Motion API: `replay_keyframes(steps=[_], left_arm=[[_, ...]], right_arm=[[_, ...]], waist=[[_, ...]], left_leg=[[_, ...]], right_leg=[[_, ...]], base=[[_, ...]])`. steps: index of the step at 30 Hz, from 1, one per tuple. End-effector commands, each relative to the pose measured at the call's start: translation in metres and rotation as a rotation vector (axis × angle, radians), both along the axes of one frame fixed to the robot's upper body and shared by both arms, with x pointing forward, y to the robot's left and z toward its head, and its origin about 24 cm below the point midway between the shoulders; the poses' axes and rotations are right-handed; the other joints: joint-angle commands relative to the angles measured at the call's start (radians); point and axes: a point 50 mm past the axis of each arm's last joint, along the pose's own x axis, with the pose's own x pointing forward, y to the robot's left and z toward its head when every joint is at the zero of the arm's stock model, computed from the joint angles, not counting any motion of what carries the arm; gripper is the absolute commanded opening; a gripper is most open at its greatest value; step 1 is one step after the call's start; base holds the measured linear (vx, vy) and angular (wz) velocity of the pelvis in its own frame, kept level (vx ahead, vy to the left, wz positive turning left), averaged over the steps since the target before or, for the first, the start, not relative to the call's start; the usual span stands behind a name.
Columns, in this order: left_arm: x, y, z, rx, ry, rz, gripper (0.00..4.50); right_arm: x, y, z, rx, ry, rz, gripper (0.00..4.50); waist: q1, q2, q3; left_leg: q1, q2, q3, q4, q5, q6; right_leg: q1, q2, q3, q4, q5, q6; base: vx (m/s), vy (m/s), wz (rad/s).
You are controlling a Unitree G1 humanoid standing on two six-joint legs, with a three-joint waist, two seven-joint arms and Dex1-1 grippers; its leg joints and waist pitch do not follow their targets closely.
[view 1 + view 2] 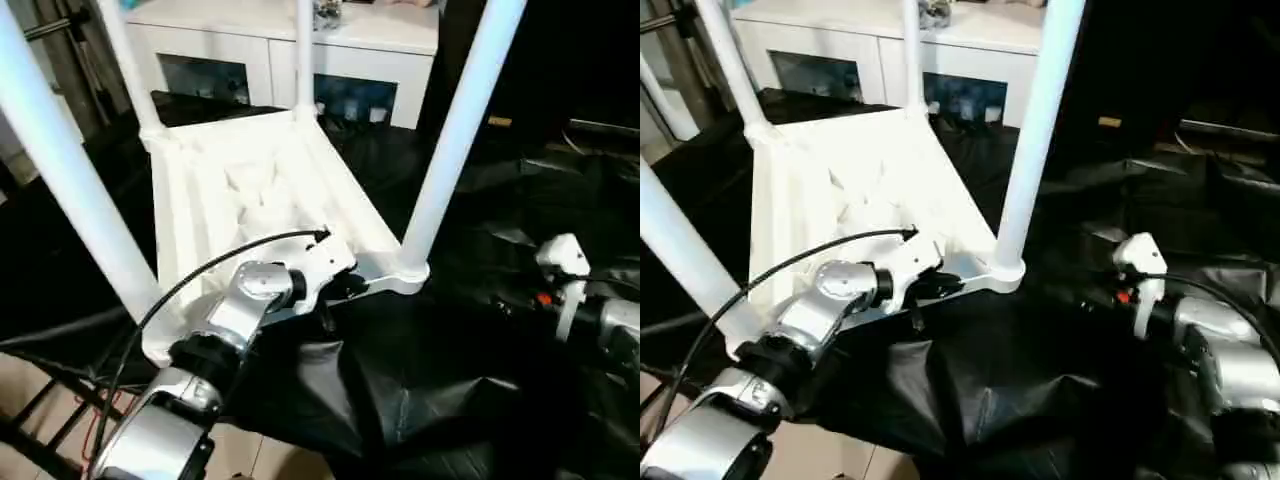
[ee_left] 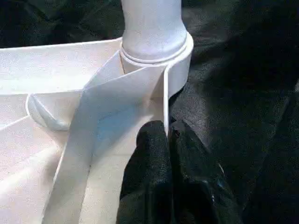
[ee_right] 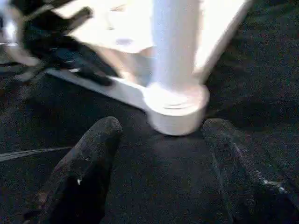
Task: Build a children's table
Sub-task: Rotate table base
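While the upturned tabletop [image 1: 250, 190] lies on black sheeting [image 1: 420, 390], my left gripper [image 2: 167, 135] pinches its near rim; my right gripper [image 3: 161, 140], seemingly empty, gapes near the right leg [image 1: 455, 130].

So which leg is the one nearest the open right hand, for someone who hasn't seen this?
Start at the upturned white tabletop on the black sheet, four legs pointing up. Take the near corner on the robot's right, whose rim the left hand pinches. The leg in that corner's socket stands closest to the right hand.
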Motion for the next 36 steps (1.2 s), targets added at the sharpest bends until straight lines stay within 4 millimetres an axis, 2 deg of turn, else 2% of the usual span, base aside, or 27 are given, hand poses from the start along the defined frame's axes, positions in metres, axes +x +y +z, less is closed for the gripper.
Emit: replay_keyframes(steps=[1, 2, 4, 6, 9, 10, 11, 12, 14, 15, 16, 17, 18, 19, 22, 23, 24, 25, 26, 27, 28, 29, 30, 31, 34, 35, 36], left_arm=[[-0.004, -0.007, 0.01, -0.091, -0.007, -0.038, 0.66], [-0.004, -0.007, 0.01, -0.091, -0.007, -0.038, 0.76], [-0.005, -0.007, 0.017, -0.138, -0.013, -0.019, 0.85], [-0.005, -0.006, 0.019, -0.151, -0.02, -0.01, 1.02], [-0.005, -0.004, 0.024, -0.184, -0.024, 0.013, 1.21], [-0.007, -0.001, 0.03, -0.221, -0.028, 0.033, 1.39], [-0.02, 0.008, 0.037, -0.259, -0.011, 0.034, 1.43], [-0.026, 0.012, 0.039, -0.271, -0.001, 0.031, 1.5], [-0.039, 0.018, 0.04, -0.277, 0.021, 0.018, 1.75], [-0.058, 0.026, 0.037, -0.27, 0.052, 0.011, 1.75], [-0.065, 0.028, 0.036, -0.266, 0.062, 0.01, 1.89], [-0.065, 0.028, 0.036, -0.266, 0.062, 0.01, 1.89], [-0.077, 0.033, 0.034, -0.27, 0.081, 0.037, 1.95], [-0.081, 0.034, 0.034, -0.273, 0.084, 0.045, 1.95], [-0.085, 0.036, 0.033, -0.278, 0.088, 0.063, 2.3], [-0.095, 0.04, 0.032, -0.278, 0.095, 0.101, 2.3], [-0.095, 0.04, 0.032, -0.278, 0.095, 0.101, 2.3], [-0.1, 0.043, 0.031, -0.283, 0.101, 0.114, 2.39], [-0.101, 0.044, 0.031, -0.283, 0.102, 0.117, 2.52], [-0.104, 0.047, 0.03, -0.28, 0.104, 0.133, 2.65], [-0.108, 0.05, 0.029, -0.278, 0.109, 0.142, 2.65], [-0.109, 0.054, 0.029, -0.273, 0.112, 0.153, 2.73], [-0.112, 0.059, 0.029, -0.262, 0.121, 0.166, 2.73], [-0.113, 0.061, 0.029, -0.259, 0.123, 0.168, 2.85], [-0.119, 0.071, 0.03, -0.234, 0.149, 0.171, 3.1], [-0.122, 0.076, 0.031, -0.225, 0.162, 0.167, 3.12], [-0.125, 0.079, 0.031, -0.216, 0.178, 0.161, 3.26]], right_arm=[[-0.002, 0.014, 0.001, 0.026, 0.005, 0.061, 3.17], [-0.002, 0.014, 0.001, 0.026, 0.005, 0.061, 3.17], [-0.003, 0.03, -0.002, 0.055, 0.016, 0.106, 3.17], [-0.004, 0.034, -0.001, 0.064, 0.022, 0.119, 3.17], [-0.004, 0.041, -0.002, 0.072, 0.025, 0.131, 3.17], [-0.002, 0.047, -0.004, 0.074, 0.022, 0.128, 3.17], [0.005, 0.056, -0.007, 0.079, 0.007, 0.093, 3.17], [0.008, 0.06, -0.009, 0.081, 0.003, 0.08, 3.17], [0.012, 0.066, -0.011, 0.087, -0.007, 0.07, 3.17], [0.018, 0.072, -0.014, 0.087, -0.021, 0.039, 3.17], [0.021, 0.074, -0.016, 0.084, -0.027, 0.023, 3.17], [0.021, 0.074, -0.016, 0.084, -0.027, 0.023, 3.17], [0.029, 0.074, -0.02, 0.063, -0.032, -0.05, 3.17], [0.031, 0.075, -0.021, 0.057, -0.033, -0.07, 3.17], [0.036, 0.075, -0.023, 0.049, -0.03, -0.108, 3.17], [0.046, 0.076, -0.026, 0.036, -0.024, -0.205, 3.17], [0.046, 0.076, -0.026, 0.036, -0.024, -0.205, 3.17], [0.054, 0.076, -0.028, 0.011, -0.026, -0.274, 3.17], [0.055, 0.076, -0.028, 0.007, -0.027, -0.287, 3.17], [0.061, 0.078, -0.029, -0.008, -0.033, -0.333, 3.17], [0.066, 0.079, -0.031, -0.025, -0.027, -0.374, 3.17], [0.07, 0.081, -0.032, -0.045, -0.031, -0.405, 3.17], [0.075, 0.083, -0.033, -0.069, -0.034, -0.451, 3.17], [0.077, 0.083, -0.034, -0.076, -0.031, -0.468, 3.17], [0.086, 0.085, -0.037, -0.124, -0.023, -0.563, 3.17], [0.088, 0.086, -0.038, -0.148, -0.024, -0.592, 3.17], [0.09, 0.086, -0.039, -0.163, -0.024, -0.611, 3.17]], waist=[[0.006, -0.026, -0.053], [0.006, -0.025, -0.055], [0.007, -0.034, -0.053], [0.006, -0.029, -0.053], [0.007, -0.031, -0.05], [0.006, -0.039, -0.049], [0.006, -0.051, -0.05], [0.003, -0.05, -0.046], [-0.005, -0.042, -0.045], [-0.006, -0.056, -0.044], [-0.01, -0.051, -0.042], [-0.009, -0.049, -0.038], [-0.005, -0.056, -0.042], [-0.005, -0.055, -0.037], [0.006, -0.047, -0.034], [0.005, -0.06, -0.03], [0.003, -0.059, -0.031], [0.002, -0.062, -0.032], [-0.001, -0.058, -0.034], [-0.003, -0.061, -0.033], [-0.004, -0.059, -0.035], [-0.006, -0.064, -0.034], [-0.006, -0.062, -0.036], [-0.007, -0.065, -0.036], [-0.005, -0.061, -0.037], [-0.005, -0.072, -0.036], [-0.003, -0.068, -0.036]], left_leg=[[-0.003, 0.018, 0.007, -0.047, -0.137, 0.132], [-0.002, 0.018, 0.008, -0.045, -0.133, 0.133], [-0.004, 0.02, 0.007, -0.046, -0.127, 0.133], [-0.001, 0.021, 0.006, -0.046, -0.125, 0.133], [0.0, 0.021, 0.007, -0.047, -0.138, 0.123], [-0.001, 0.023, 0.007, -0.049, -0.141, 0.113], [-0.001, 0.024, 0.007, -0.05, -0.138, 0.104], [-0.01, 0.026, 0.003, -0.056, -0.135, 0.099], [-0.004, 0.028, 0.005, -0.058, -0.143, 0.078], [0.006, 0.028, 0.013, -0.052, -0.156, 0.072], [-0.008, 0.029, 0.007, -0.061, -0.139, 0.064], [0.002, 0.026, 0.014, -0.057, -0.158, 0.061], [0.01, 0.029, 0.016, -0.053, -0.148, 0.056], [0.002, 0.027, 0.015, -0.057, -0.136, 0.055], [0.019, 0.027, 0.022, -0.056, -0.179, 0.032], [0.016, 0.028, 0.022, -0.061, -0.217, 0.017], [0.006, 0.028, 0.016, -0.064, -0.209, 0.01], [0.01, 0.026, 0.02, -0.063, -0.211, 0.007], [0.013, 0.027, 0.019, -0.061, -0.211, 0.004], [0.008, 0.024, 0.02, -0.062, -0.204, -0.002], [0.013, 0.023, 0.022, -0.059, -0.2, -0.008], [0.011, 0.02, 0.024, -0.058, -0.198, -0.008], [0.012, 0.021, 0.023, -0.057, -0.194, -0.011], [0.011, 0.019, 0.025, -0.056, -0.187, -0.013], [0.015, 0.017, 0.027, -0.053, -0.19, -0.015], [0.006, 0.016, 0.026, -0.054, -0.19, -0.014], [0.011, 0.017, 0.027, -0.053, -0.196, -0.017]], right_leg=[[0.057, -0.042, 0.028, -0.069, -0.158, -0.219], [0.054, -0.04, 0.028, -0.068, -0.145, -0.225], [0.056, -0.04, 0.028, -0.063, -0.113, -0.238], [0.055, -0.04, 0.03, -0.059, -0.088, -0.247], [0.054, -0.041, 0.031, -0.06, -0.091, -0.25], [0.057, -0.043, 0.031, -0.058, -0.092, -0.248], [0.057, -0.046, 0.031, -0.054, -0.102, -0.246], [0.06, -0.05, 0.03, -0.049, -0.12, -0.244], [0.051, -0.049, 0.03, -0.058, -0.173, -0.236], [0.043, -0.042, 0.031, -0.063, -0.176, -0.233], [0.052, -0.044, 0.03, -0.053, -0.164, -0.233], [0.042, -0.035, 0.031, -0.063, -0.195, -0.217], [0.041, -0.037, 0.033, -0.058, -0.174, -0.222], [0.043, -0.035, 0.033, -0.054, -0.155, -0.228], [0.031, -0.029, 0.036, -0.063, -0.188, -0.215], [0.035, -0.029, 0.039, -0.062, -0.2, -0.204], [0.043, -0.034, 0.037, -0.056, -0.2, -0.202], [0.039, -0.032, 0.037, -0.062, -0.226, -0.179], [0.034, -0.034, 0.039, -0.058, -0.221, -0.184], [0.037, -0.032, 0.039, -0.06, -0.23, -0.17], [0.034, -0.031, 0.04, -0.058, -0.216, -0.171], [0.035, -0.026, 0.04, -0.059, -0.205, -0.165], [0.034, -0.028, 0.04, -0.054, -0.196, -0.167], [0.035, -0.026, 0.039, -0.052, -0.184, -0.166], [0.031, -0.023, 0.041, -0.049, -0.169, -0.162], [0.036, -0.023, 0.041, -0.044, -0.18, -0.153], [0.03, -0.024, 0.041, -0.045, -0.186, -0.15]], base=[[0.0, 0.0, 0.0], [0.0, 0.0, 0.0], [0.0, 0.0, 0.0], [0.0, 0.0, 0.0], [0.0, 0.0, 0.0], [0.0, 0.0, 0.0], [0.0, 0.0, 0.0], [0.0, 0.0, 0.0], [0.0, 0.0, 0.0], [0.0, 0.0, 0.0], [0.0, 0.0, 0.0], [0.0, 0.0, 0.0], [0.0, 0.0, 0.0], [0.0, 0.0, 0.0], [0.0, 0.0, 0.0], [0.0, 0.0, 0.0], [0.0, 0.0, 0.0], [0.0, 0.0, 0.0], [0.0, 0.0, 0.0], [0.0, 0.0, 0.0], [0.0, 0.0, 0.0], [0.0, 0.0, 0.0], [0.0, 0.0, 0.0], [0.0, 0.0, 0.0], [0.0, 0.0, 0.0], [0.0, 0.0, 0.0], [0.0, 0.0, 0.0]])
